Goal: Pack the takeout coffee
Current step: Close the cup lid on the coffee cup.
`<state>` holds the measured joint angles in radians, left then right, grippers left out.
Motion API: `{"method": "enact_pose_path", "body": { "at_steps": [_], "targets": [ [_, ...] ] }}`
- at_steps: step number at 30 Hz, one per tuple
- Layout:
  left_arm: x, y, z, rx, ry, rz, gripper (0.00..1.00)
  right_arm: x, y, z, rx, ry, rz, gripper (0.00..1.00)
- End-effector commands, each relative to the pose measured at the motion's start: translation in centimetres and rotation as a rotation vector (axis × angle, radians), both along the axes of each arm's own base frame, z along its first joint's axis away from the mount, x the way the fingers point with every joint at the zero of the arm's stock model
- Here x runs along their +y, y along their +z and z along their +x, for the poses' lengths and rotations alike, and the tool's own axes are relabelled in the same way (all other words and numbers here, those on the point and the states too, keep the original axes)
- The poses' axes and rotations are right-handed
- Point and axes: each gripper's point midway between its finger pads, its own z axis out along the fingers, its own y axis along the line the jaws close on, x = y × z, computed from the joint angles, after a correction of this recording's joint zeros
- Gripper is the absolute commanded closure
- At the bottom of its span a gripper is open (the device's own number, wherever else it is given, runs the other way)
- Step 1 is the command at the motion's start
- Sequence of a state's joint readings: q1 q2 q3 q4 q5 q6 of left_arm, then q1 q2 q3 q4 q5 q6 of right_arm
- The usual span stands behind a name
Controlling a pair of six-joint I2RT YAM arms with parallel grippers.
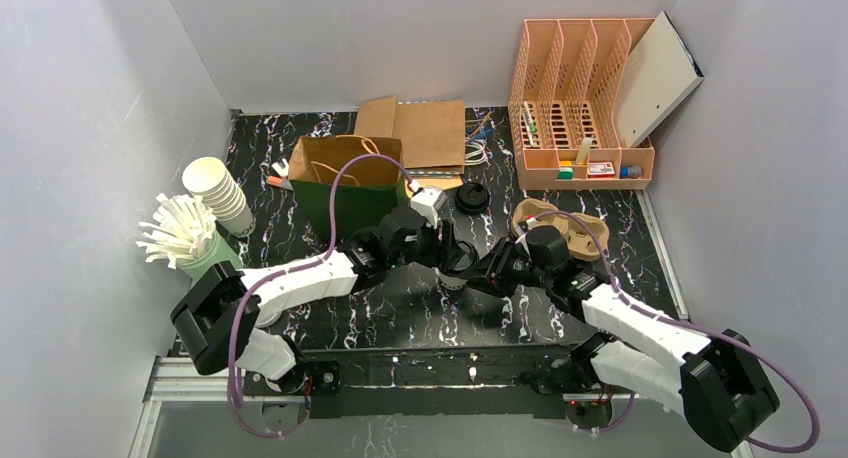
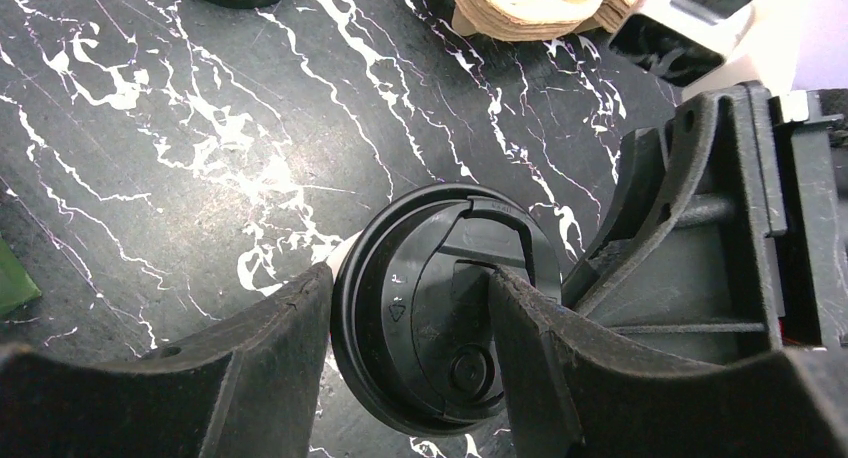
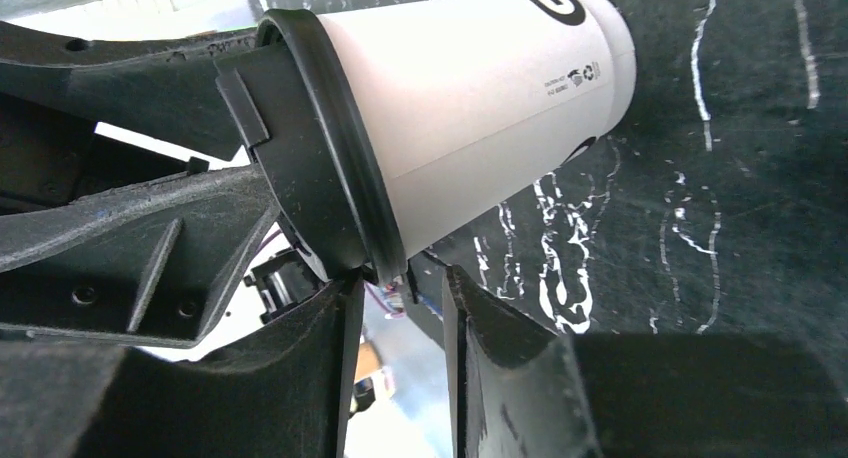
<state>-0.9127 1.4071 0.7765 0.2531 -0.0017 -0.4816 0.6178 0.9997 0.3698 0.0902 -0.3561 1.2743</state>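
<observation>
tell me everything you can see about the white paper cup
The white paper cup is tapered and smooth, with a bold black mark near its base and small recycling print on its side. A thick-rimmed black lid covers its mouth. It is between the two arms over the black marbled table; whether its base rests there is unclear. The left gripper appears to pinch the lid from above; the open right gripper sits just beside the lid's rim.

Bright, even light from overhead; soft shadows at the near edge of the worktop (image 1: 420,320); wrist views slightly soft, the lid (image 2: 420,308) perhaps underexposed.
</observation>
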Motion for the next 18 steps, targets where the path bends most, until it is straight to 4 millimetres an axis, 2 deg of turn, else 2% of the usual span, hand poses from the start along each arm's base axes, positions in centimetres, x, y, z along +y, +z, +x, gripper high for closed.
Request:
{"method": "enact_pose_path", "body": {
  "at_steps": [1, 5, 18],
  "targets": [
    [2.7, -5.3, -3.0, 0.121, -0.081, 0.251, 0.45, -4.4, -4.2, -0.4, 0.033, -0.06, -0.302, 0.56],
    [2.4, -4.5, -2.3, 0.109, -0.069, 0.27, 0.45, -3.6, -1.6, 0.3, -0.034, -0.032, -0.264, 0.49],
    [1.8, -1.5, -0.3, 0.044, -0.04, 0.286, 0.4, -2.3, 4.4, 2.0, -0.244, 0.091, -0.268, 0.37]
  ]
}}
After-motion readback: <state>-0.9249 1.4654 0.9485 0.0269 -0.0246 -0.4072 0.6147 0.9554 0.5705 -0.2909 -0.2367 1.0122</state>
